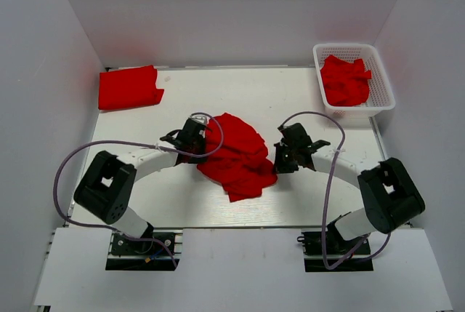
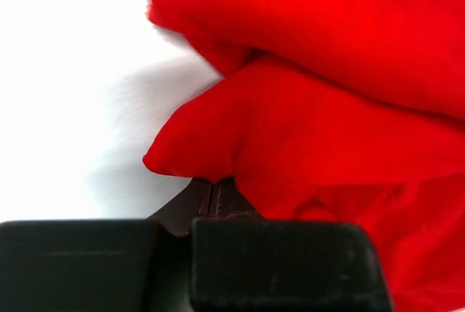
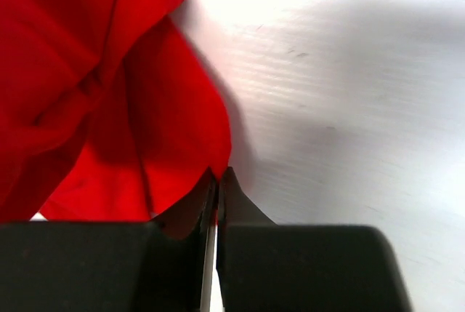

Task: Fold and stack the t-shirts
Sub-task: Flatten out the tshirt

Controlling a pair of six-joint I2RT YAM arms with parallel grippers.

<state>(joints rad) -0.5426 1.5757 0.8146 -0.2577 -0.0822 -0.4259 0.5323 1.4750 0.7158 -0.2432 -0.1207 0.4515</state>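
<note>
The left gripper (image 2: 213,190) has its fingers pressed together, pinching the left edge of the crumpled t-shirt (image 2: 312,130). The right gripper (image 3: 218,185) is likewise pressed shut on a fold at that t-shirt's right edge. The t-shirt lies bunched in the middle of the table (image 1: 290,101), between the two grippers. A folded t-shirt (image 1: 129,87) lies flat at the far left corner, well apart. At the far right stands a white basket (image 1: 383,83) with more red clothing (image 1: 345,79) heaped inside.
</note>
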